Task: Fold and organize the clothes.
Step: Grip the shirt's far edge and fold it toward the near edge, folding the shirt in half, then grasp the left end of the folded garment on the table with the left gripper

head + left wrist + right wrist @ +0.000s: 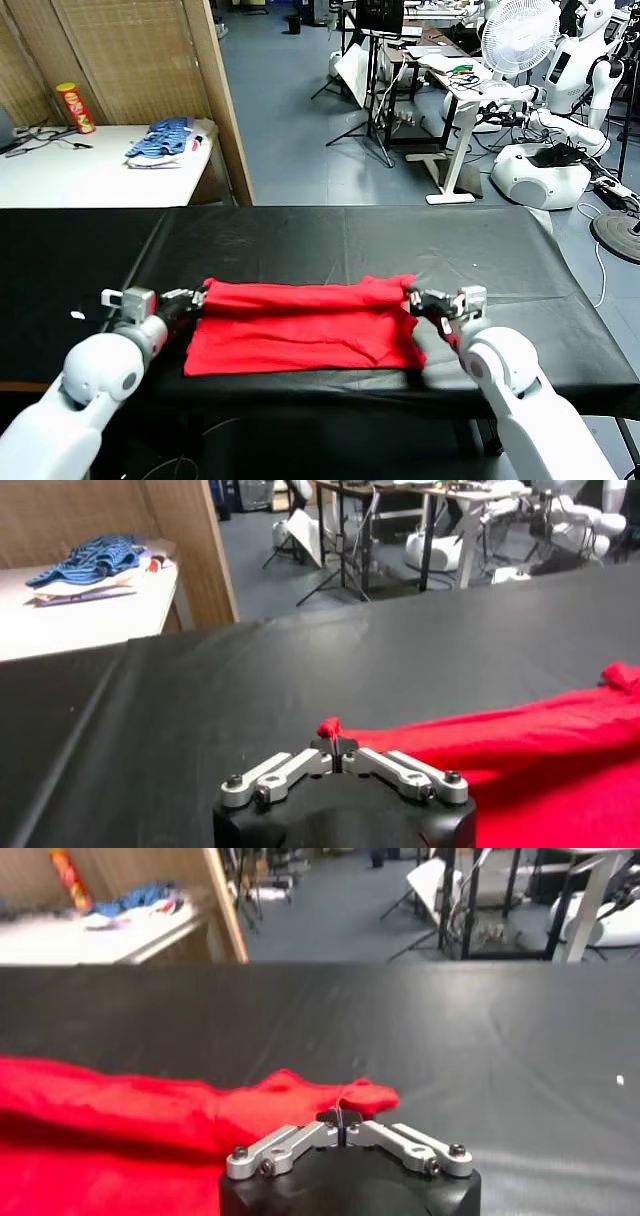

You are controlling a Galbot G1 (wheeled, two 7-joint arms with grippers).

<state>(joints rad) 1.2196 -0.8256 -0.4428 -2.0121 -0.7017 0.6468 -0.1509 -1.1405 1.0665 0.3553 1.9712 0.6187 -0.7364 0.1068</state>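
Pinching the T-shirt point(300, 325) at opposite ends, your left tool point(197, 296) and right tool point(414, 297) were clamped tight on red cloth, one at each end of its far fold, probably to keep that edge taut over the black tabletop point(350, 240).

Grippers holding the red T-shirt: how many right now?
2. The left gripper pinches the red T-shirt at its left far corner; the right gripper pinches the right far corner. Both have their jaws shut on cloth above the black table.
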